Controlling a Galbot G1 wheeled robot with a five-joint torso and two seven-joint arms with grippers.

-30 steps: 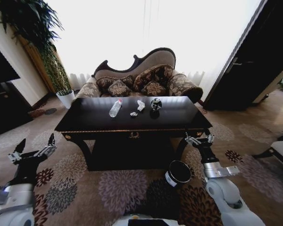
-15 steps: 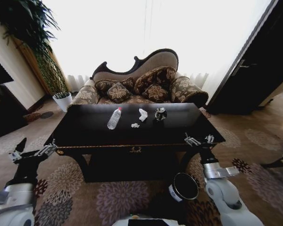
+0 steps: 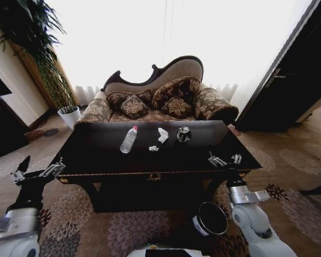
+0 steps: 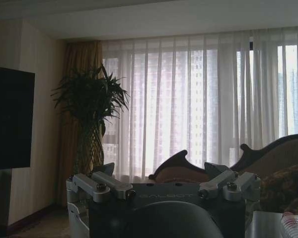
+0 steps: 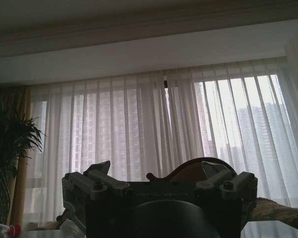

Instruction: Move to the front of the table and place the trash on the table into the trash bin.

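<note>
The glossy black table (image 3: 96,152) with gold edge trim stands right in front of me. On its top lies the trash: a clear bottle (image 3: 129,139) with a red cap, two white paper wads (image 3: 162,134) (image 3: 153,148) and a dark can (image 3: 183,134). The round black trash bin (image 3: 210,218) sits on the carpet under the table's front right corner, beside my right arm. My left gripper (image 3: 43,162) hovers open at the table's front left corner. My right gripper (image 3: 223,156) is open over the front right edge. Both hold nothing. The bottle (image 4: 294,225) shows beyond the open left gripper (image 4: 161,173).
A patterned sofa (image 3: 160,96) stands close behind the table. A tall plant in a white pot (image 3: 69,115) is at the back left, a dark door (image 3: 289,80) at the right. Flowered carpet lies open on both sides of the table.
The whole head view has shifted: the table and sofa stand nearer and larger, and the bin sits lower in the picture. Both arms keep their pose, grippers open.
</note>
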